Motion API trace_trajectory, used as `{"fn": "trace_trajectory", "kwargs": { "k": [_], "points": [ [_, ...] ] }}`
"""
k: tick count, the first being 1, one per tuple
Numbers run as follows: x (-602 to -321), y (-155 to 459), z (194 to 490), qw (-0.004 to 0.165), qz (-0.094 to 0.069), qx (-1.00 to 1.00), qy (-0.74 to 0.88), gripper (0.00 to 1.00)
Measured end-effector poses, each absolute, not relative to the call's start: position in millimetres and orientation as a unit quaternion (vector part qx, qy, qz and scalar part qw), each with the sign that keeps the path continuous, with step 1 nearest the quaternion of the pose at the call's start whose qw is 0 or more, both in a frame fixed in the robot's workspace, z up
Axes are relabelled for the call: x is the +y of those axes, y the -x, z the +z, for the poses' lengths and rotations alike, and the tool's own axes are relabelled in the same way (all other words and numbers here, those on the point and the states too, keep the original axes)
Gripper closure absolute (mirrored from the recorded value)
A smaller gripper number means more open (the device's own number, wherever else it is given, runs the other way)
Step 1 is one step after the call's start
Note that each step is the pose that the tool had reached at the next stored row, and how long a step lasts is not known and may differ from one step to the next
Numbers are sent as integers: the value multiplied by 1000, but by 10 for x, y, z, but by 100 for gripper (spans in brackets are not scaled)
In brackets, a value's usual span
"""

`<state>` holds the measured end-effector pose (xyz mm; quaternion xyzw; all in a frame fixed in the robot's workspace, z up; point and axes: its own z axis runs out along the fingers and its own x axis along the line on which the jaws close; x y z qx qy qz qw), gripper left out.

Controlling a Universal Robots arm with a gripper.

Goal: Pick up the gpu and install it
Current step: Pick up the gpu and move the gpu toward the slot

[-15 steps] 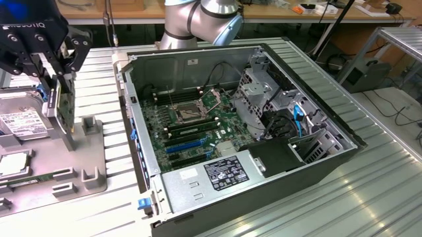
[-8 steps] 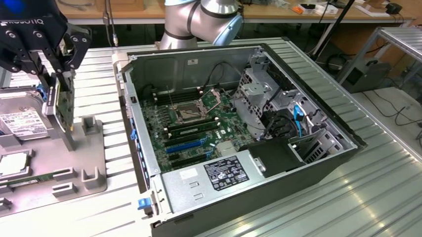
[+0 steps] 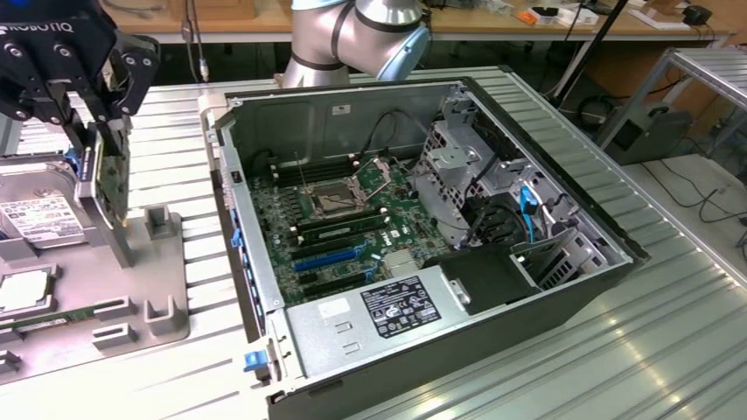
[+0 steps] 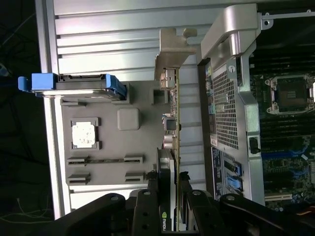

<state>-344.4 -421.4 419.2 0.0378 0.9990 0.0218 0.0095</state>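
Observation:
The gpu point(image 3: 111, 188) is a thin card with a green board and a long silver bracket point(image 3: 118, 236). It stands on edge over the grey parts tray point(image 3: 157, 271) at the exterior view's left. My gripper point(image 3: 103, 153) is shut on its upper part. In the wrist view the gpu point(image 4: 172, 113) shows edge-on between my fingers point(image 4: 153, 184), and its bracket point(image 4: 170, 54) points away from my gripper point(image 4: 169, 179). I cannot tell whether its lower end touches the tray. The open computer case point(image 3: 561, 175) lies to the exterior view's right, with blue expansion slots point(image 3: 327, 260) on its motherboard point(image 3: 338, 219).
On the tray lie a silver hard drive point(image 3: 35, 219) with blue rails point(image 4: 78, 83), a square processor point(image 3: 24, 289) and a memory stick point(image 3: 47, 317). The case's side wall point(image 3: 227, 210) rises between tray and motherboard. A drive cage point(image 3: 456, 166) and a power supply point(image 3: 373, 315) stand inside the case.

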Motion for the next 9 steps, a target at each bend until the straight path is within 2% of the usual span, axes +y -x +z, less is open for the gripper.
{"fn": "trace_trajectory", "kwargs": {
  "k": [9],
  "points": [
    [-4213, 3444, 4339, 10, 22, 999, -38, 73]
  ]
}}
